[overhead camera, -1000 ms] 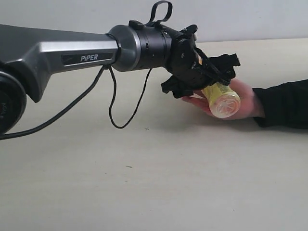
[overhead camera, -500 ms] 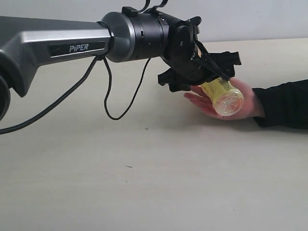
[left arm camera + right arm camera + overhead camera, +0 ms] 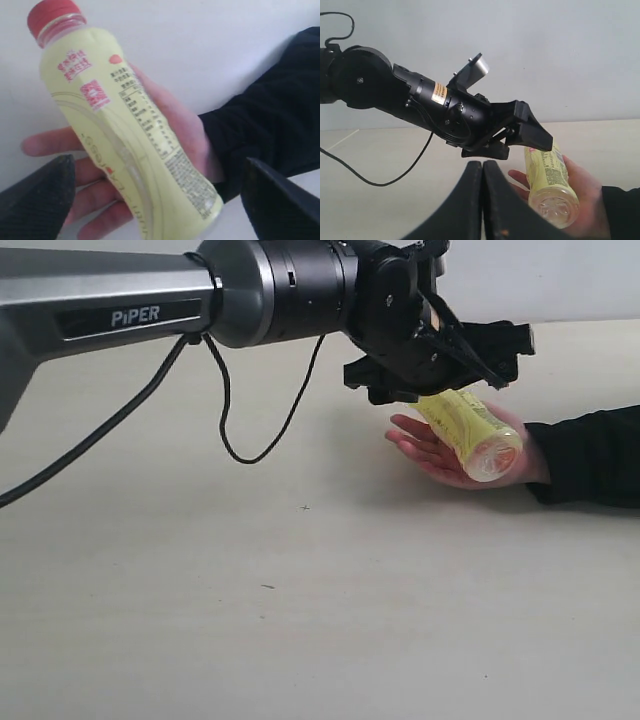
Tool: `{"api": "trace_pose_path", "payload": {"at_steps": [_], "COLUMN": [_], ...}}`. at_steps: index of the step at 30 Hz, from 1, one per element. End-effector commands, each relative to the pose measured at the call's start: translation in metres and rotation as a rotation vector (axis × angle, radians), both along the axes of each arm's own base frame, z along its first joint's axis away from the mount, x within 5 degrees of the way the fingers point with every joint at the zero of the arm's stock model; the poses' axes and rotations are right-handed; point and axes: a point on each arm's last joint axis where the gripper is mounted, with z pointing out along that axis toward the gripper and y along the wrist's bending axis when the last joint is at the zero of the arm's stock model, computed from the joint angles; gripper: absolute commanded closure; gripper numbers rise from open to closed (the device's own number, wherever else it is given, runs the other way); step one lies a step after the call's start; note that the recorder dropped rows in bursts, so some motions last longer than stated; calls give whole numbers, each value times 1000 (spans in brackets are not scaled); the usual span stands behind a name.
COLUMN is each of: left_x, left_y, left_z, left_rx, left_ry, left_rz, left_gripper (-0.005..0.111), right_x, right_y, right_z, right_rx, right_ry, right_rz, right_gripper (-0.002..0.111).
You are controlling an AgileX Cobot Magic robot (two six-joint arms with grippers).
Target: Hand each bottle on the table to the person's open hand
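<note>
Yellow bottle (image 3: 468, 428) is in the person's hand (image 3: 432, 448), lying across the open palm and tilted, clear base low and turned to the exterior camera. The upper end runs up behind the gripper there. The left wrist view has it all: bottle (image 3: 125, 135) slanted over the palm (image 3: 177, 132), red cap (image 3: 52, 15) out past the fingertips, red print and a block of small text on the side. The person's fingers are stretched flat, not curled round it.

Left gripper (image 3: 440, 358) sits just above the bottle with its jaws spread wide. In its own camera the two black fingers (image 3: 37, 200) stand well clear on either side, touching neither bottle nor hand and holding nothing. The right wrist view agrees: left gripper (image 3: 512, 142) parted above the bottle (image 3: 550, 186).

Right gripper (image 3: 482, 172) is squeezed tight, its two dark fingers pressed together with nothing between them, and it is out of the exterior shot.

The hand comes in from the right on a dark sleeve (image 3: 590, 455) resting on the pale table (image 3: 300, 620). The left arm (image 3: 120, 310) reaches across from the left, with a black cable (image 3: 228, 410) looping under it
</note>
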Motion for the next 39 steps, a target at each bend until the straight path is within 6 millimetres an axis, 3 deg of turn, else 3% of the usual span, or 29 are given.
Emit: {"api": "trace_pose_path", "payload": {"at_steps": [1, 7, 13, 16, 20, 21, 26, 32, 39], "left_x": [-15, -37, -49, -56, -70, -74, -97, -141, -194], "left_y": [-6, -9, 3, 13, 33, 39, 74, 132, 210], "left_z": [26, 44, 59, 65, 69, 70, 83, 91, 78], "left_rx": [-23, 49, 136, 162, 188, 192, 154, -38, -108], "left_ry": [-61, -116, -155, -175, -170, -172, -246, -429, -615], "left_rz": [-61, -154, -226, -261, -279, -282, -289, -285, -319], "left_gripper": [22, 22, 24, 42, 94, 106, 107, 107, 107], "right_x": [0, 0, 0, 0, 0, 0, 0, 0, 0], "right_y": [0, 0, 0, 0, 0, 0, 0, 0, 0], "right_z": [1, 1, 1, 1, 1, 1, 1, 1, 1], "right_rx": [3, 1, -1, -1, -1, -1, -1, -1, -1], "right_ry": [-8, -9, -10, -10, -10, -10, -10, -10, -10], "right_rz": [-2, -2, -1, -1, -1, -1, -1, -1, -1], "right_gripper": [108, 108, 108, 108, 108, 108, 108, 108, 108]}}
